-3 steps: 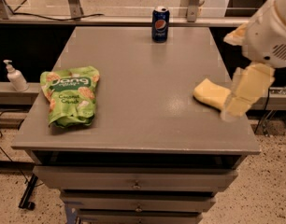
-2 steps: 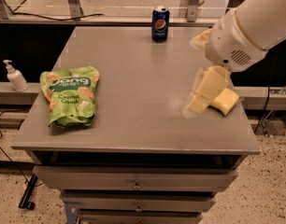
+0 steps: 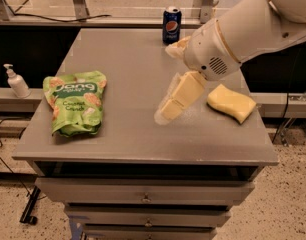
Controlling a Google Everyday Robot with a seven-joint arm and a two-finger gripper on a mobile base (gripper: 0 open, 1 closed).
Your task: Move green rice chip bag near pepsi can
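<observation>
The green rice chip bag [image 3: 74, 109] lies flat on the left part of the grey table [image 3: 138, 139], near its front edge. The pepsi can [image 3: 171, 25] stands upright at the table's back edge, right of centre. My gripper [image 3: 167, 84] hangs over the middle of the table at the end of a white arm that reaches in from the upper right. Its cream fingers [image 3: 179, 98] are spread apart and hold nothing. It is well to the right of the bag and in front of the can.
A yellow sponge [image 3: 232, 103] lies on the right side of the table, just beside the arm. A white pump bottle [image 3: 15, 82] stands on a lower ledge left of the table. Drawers run below the table's front edge.
The arm has swung left from the table's right edge, past the sponge, to above the middle of the table. The bag, can and sponge have not moved.
</observation>
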